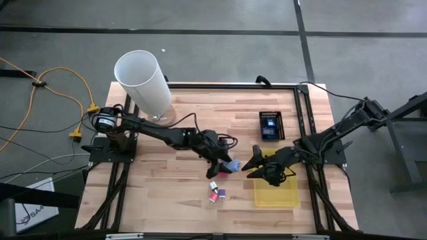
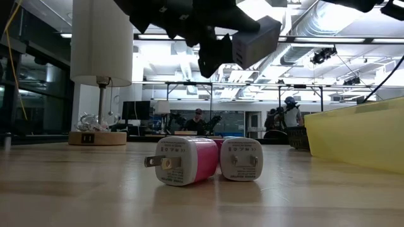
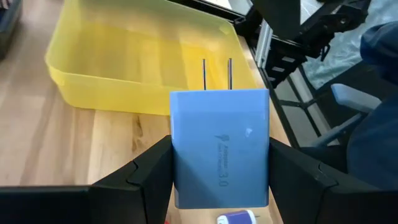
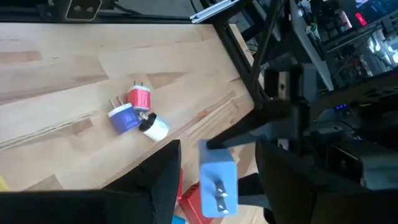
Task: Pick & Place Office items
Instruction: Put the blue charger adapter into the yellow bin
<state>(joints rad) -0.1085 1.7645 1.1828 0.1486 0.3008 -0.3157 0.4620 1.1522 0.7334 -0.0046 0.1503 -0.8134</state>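
- Left gripper (image 1: 227, 164), at the centre of the high view, is clamped on a blue charger block (image 3: 220, 154), held off the table between its two fingers (image 3: 143, 171). By my reading this is the carry step: the block is lifted and on its way to the right gripper for a handover; the yellow tray (image 1: 276, 194) lies lower right of centre.
- In the left wrist view the block's two metal prongs point straight away from the wrist toward the tray's near wall (image 3: 112, 93); its long axis runs the same way, along the fingers.
- On the table below centre in the high view lie a pink plug (image 1: 213, 197), a white one and a purple one (image 1: 221, 193), close together; in the low view their prongs point left and they lie on their sides.
- Right gripper (image 1: 249, 167), just right of the blue block, has its jaws parted with nothing visibly held.
- Next move, I judge: bring the block between the right gripper's fingers, have them close on it, then let go with the left.
- A white cylinder (image 1: 143, 83) stands upper left, well apart.
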